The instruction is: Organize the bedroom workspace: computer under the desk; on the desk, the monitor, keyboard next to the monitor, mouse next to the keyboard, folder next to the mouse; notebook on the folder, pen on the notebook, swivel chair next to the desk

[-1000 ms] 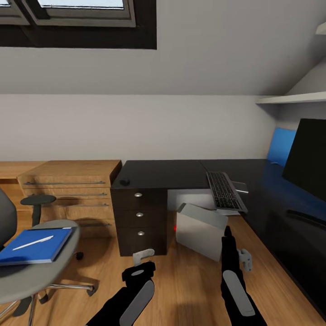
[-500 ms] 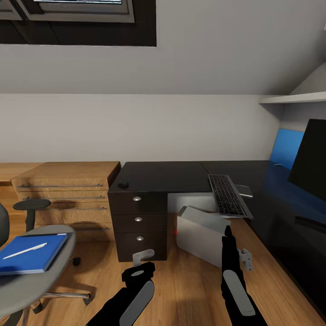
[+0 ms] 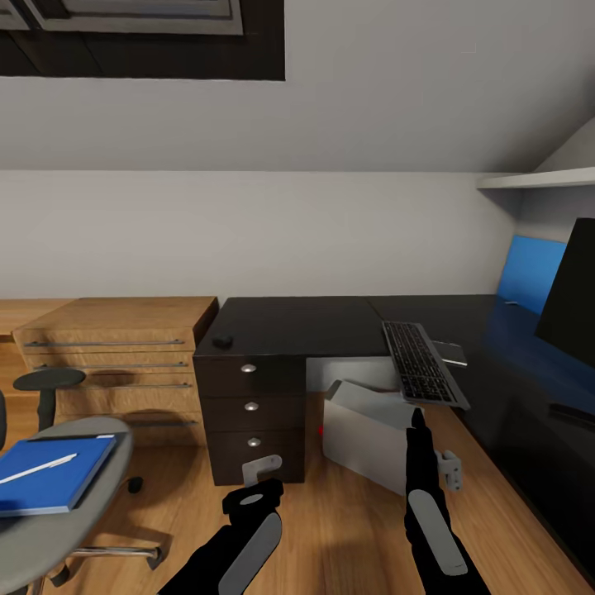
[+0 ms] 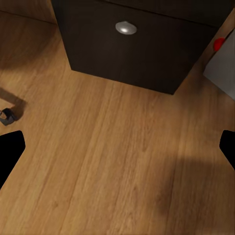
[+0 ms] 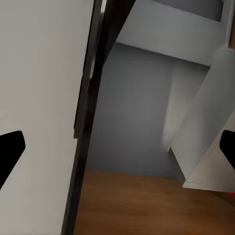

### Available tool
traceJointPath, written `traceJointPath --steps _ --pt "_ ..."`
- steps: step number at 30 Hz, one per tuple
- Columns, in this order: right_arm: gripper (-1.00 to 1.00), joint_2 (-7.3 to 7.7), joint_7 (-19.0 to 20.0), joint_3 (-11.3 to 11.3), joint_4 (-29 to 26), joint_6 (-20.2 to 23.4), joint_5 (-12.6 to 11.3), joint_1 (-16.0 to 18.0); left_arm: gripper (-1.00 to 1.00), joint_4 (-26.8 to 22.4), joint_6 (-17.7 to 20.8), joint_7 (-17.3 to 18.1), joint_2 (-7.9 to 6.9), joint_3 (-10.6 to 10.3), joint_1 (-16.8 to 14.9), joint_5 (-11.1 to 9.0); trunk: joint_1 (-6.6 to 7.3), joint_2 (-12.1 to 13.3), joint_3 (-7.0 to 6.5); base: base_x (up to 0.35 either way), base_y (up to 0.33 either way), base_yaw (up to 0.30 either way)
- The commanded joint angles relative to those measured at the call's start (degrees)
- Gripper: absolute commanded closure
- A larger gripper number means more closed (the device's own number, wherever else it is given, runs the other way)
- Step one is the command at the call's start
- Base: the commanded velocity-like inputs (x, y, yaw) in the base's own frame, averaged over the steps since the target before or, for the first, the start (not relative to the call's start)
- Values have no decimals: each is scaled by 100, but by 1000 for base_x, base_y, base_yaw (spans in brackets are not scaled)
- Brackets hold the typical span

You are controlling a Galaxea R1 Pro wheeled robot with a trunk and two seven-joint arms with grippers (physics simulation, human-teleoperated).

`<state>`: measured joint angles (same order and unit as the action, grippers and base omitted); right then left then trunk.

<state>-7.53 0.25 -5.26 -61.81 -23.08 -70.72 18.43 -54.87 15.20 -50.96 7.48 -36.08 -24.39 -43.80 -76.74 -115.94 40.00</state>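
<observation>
The black L-shaped desk [image 3: 297,318] stands ahead, and the monitor [image 3: 572,289] rises at its right edge. The keyboard [image 3: 421,364] lies on the desk, its near end overhanging. Beside it is a flat grey rectangle, apparently the notebook [image 3: 451,353]. The small black mouse [image 3: 221,340] rests above the drawers. Beneath the desk the pale computer [image 3: 368,434] leans tilted, red light showing [image 4: 219,44]. At the left, the swivel chair [image 3: 58,521] carries the blue folder [image 3: 62,475] with the white pen [image 3: 37,468] on it. My left gripper [image 3: 263,468] [image 4: 117,152] and right gripper [image 3: 446,471] [image 5: 117,147] hang open over the floor, holding nothing.
A light wooden drawer unit [image 3: 116,355] stands left of the desk's black drawers [image 3: 252,413] [image 4: 126,28]. A blue wall panel [image 3: 529,281] and a white shelf [image 3: 537,178] are at the right. Wooden floor [image 4: 112,161] lies between me and the desk.
The whole view has shifted: chair and folder have slid toward the left edge, the desk and monitor sit slightly further right. That is camera motion. Both arms hold the same pose.
</observation>
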Motion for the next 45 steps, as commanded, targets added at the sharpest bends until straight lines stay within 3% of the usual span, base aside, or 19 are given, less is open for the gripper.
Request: traceJointPath --steps 1,9,24,34,36,37,38,45 --pt "-100 -3 2 -2 -5 -12 -38 3 -100 -7 29 -37 -2 -12 -5 -17 0 -3 6 19 0 0" --pt "-100 -3 1 -4 -6 -12 -38 3 -100 -6 27 -37 -1 -20 -7 -16 132 238 -102 7 0 0" --pt "-100 -11 4 -97 -6 -12 -47 3 -100 7 27 -37 -1 -21 -7 -16 132 238 -102 0 0 0" --pt "-100 -18 1 -355 -6 -12 -100 3 -100 68 27 -37 4 -27 -6 -15 132 238 -102 0 0 0" --pt "-100 -19 -2 -370 -6 -9 -203 3 -100 71 27 -37 5 -28 -5 -15 132 238 -102 0 0 0" --pt "-100 -14 -3 -388 -8 -6 -693 3 -100 78 27 -37 7 -30 -5 -15 132 238 -102 0 0 0" --pt "-100 -13 -1 -391 -9 -2 -895 3 -100 78 27 -37 8 -30 -4 -15 132 238 -102 0 0 0" --pt "-100 -5 1 -401 -14 11 -1250 3 -100 79 26 -37 8 -30 -5 -15 132 238 -102 0 0 0"
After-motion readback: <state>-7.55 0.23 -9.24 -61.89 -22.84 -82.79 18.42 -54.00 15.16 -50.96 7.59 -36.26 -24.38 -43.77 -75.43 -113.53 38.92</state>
